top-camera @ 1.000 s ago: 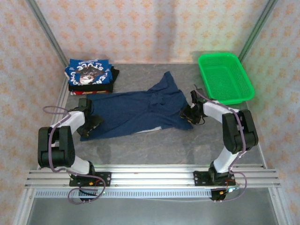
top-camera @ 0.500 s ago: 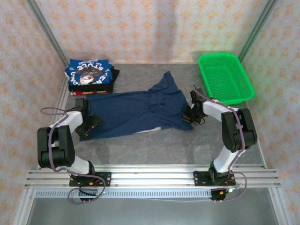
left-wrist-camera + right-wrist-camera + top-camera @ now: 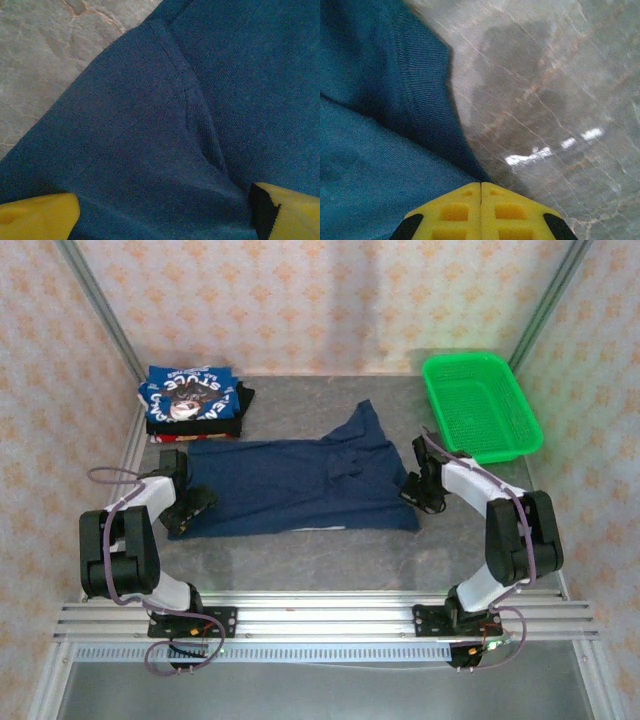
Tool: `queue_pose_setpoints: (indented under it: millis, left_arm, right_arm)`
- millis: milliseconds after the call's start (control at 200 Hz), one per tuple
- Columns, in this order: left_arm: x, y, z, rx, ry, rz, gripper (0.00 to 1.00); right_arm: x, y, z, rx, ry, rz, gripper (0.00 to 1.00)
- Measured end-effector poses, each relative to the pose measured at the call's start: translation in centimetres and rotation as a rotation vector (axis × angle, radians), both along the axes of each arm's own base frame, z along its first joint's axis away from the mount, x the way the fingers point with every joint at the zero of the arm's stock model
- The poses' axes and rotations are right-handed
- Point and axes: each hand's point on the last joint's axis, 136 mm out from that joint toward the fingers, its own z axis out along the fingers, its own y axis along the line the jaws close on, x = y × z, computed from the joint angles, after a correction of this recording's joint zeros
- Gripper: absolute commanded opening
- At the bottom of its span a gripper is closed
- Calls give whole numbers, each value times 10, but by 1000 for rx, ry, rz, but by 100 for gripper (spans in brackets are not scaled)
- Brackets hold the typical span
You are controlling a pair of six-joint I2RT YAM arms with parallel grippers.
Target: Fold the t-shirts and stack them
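A dark navy blue cloth t-shirt is being spread lengthwise across the middle of the grey stone-patterned table, between the two arms, so that a flat sheet is being offered for folding. One sleeve is pointing toward the far wall.

The right gripper is being held low at the shirt's right edge, with its yellow fingers pressed tightly together. In the right wrist view the ribbed edge is running straight into the closed tips. The cloth is therefore judged to be pinched there, most likely so that the fabric is being drawn taut and wrinkles are being pulled out.

The left gripper is being held over the shirt's left end with its fingers spread wide, one on either side of a soft crease in the cloth, and nothing is being clasped between them. It is judged to be poised for a pinch on that end, so that both ends can be lifted or carried over together.

A stack of folded blue, black and red cloth t-shirts is lying at the far left corner, apart from the working area, where the finished shirt is presumably being awaited. A green plastic mesh basket is sitting at the far right. The fold itself is judged not yet begun.
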Motion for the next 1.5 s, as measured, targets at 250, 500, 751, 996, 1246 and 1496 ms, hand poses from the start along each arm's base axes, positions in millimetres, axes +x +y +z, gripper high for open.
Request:
queue_pose_setpoints:
  millis: [250, 500, 751, 996, 1246, 1496]
  left_arm:
    - [-1, -1, 0, -2, 1, 0, 93]
    - [-12, -7, 21, -21, -38, 5, 98]
    - [58, -51, 146, -17, -370, -148, 100]
    - [115, -189, 196, -142, -488, -550, 90]
    - [148, -340, 131, -145, -335, -952, 58]
    - [151, -350, 38, -26, -101, -996, 52]
  right_arm:
    - [-24, -12, -13, -51, 82, -36, 0]
    - [-17, -17, 0, -64, 25, -47, 51]
    - [18, 16, 70, 126, -211, 30, 81]
    - [62, 54, 108, 301, -308, 113, 89]
    - [84, 60, 82, 340, -235, 112, 89]
    - [91, 63, 88, 392, -264, 109, 89]
